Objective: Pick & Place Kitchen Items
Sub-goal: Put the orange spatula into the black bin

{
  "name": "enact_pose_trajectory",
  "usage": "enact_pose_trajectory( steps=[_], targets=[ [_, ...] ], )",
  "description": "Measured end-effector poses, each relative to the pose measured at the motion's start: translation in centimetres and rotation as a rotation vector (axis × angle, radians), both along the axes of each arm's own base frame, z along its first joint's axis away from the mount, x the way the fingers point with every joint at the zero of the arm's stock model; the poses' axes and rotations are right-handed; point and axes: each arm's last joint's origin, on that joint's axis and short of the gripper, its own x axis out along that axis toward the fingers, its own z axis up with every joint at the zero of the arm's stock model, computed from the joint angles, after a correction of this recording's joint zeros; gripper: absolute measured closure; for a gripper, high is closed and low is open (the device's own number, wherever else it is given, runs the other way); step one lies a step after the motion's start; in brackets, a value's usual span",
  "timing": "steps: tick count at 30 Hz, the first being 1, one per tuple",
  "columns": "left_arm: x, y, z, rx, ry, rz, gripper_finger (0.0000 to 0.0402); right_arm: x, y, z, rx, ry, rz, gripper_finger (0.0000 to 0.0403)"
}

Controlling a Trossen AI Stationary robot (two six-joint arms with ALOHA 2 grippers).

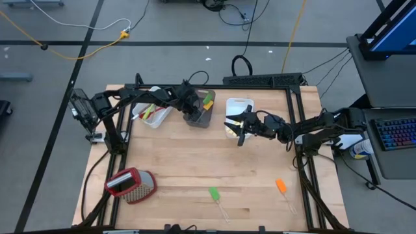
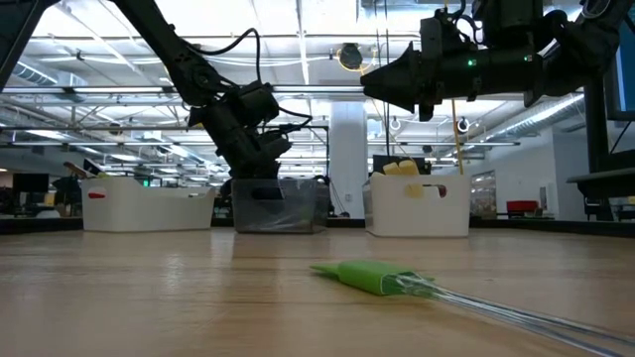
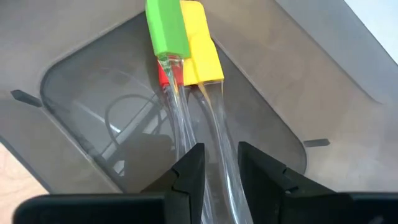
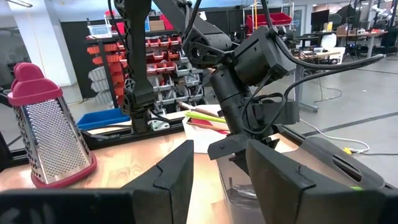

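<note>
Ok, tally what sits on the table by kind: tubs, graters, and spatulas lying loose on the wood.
Tubs: 3 (left white tub, dark tub, right white tub)
Graters: 1 (grater)
Loose spatulas: 2 (green spatula, orange spatula)
Total: 6

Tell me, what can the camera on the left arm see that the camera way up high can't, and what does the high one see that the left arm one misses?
Only the left wrist view shows the inside of the dark tub close up: a yellow spatula and a green spatula with clear handles, something red behind them, and the left gripper open just above.

Only the high view shows the grater, the loose green spatula, the orange spatula, the two white tubs and the right gripper.

Both show the dark tub with green and yellow inside.
</note>
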Motion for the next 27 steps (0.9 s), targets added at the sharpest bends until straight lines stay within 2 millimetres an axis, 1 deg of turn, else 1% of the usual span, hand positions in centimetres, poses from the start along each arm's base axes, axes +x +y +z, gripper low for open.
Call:
enact_pose_trajectory(
  steps=[6, 10, 14, 18, 22, 25, 27],
  targets=[
    [0.0, 0.0, 0.1, 0.003, -0.003, 0.001, 0.0300, 0.0, 0.0, 0.0, 0.001, 0.004, 0.000, 0.0261],
    [-0.1, -0.1, 0.8, 0.006, -0.017, 0.009, 0.0300, 0.0, 0.0, -0.5, -0.012, 0.053, 0.000, 0.0259],
    [-0.4, -0.2, 2.3, 0.028, -0.053, 0.010, 0.0300, 0.0, 0.0, -0.9, -0.016, 0.096, 0.001, 0.0240],
    [-0.8, -0.7, 4.3, 0.058, -0.105, 0.005, 0.0300, 0.0, 0.2, -1.1, -0.070, 0.134, 0.009, 0.0211],
    [-0.7, -1.7, 6.0, 0.093, -0.156, -0.026, 0.0300, 0.1, 1.1, -1.0, -0.123, 0.147, 0.046, 0.0192],
    [-0.5, -2.5, 6.6, 0.107, -0.174, -0.053, 0.0300, -0.1, 2.3, -0.9, -0.168, 0.174, 0.090, 0.0188],
    [-0.2, -2.9, 6.7, 0.113, -0.184, -0.066, 0.0300, -0.3, 3.1, -0.9, -0.162, 0.203, 0.100, 0.0189]
  ],
)
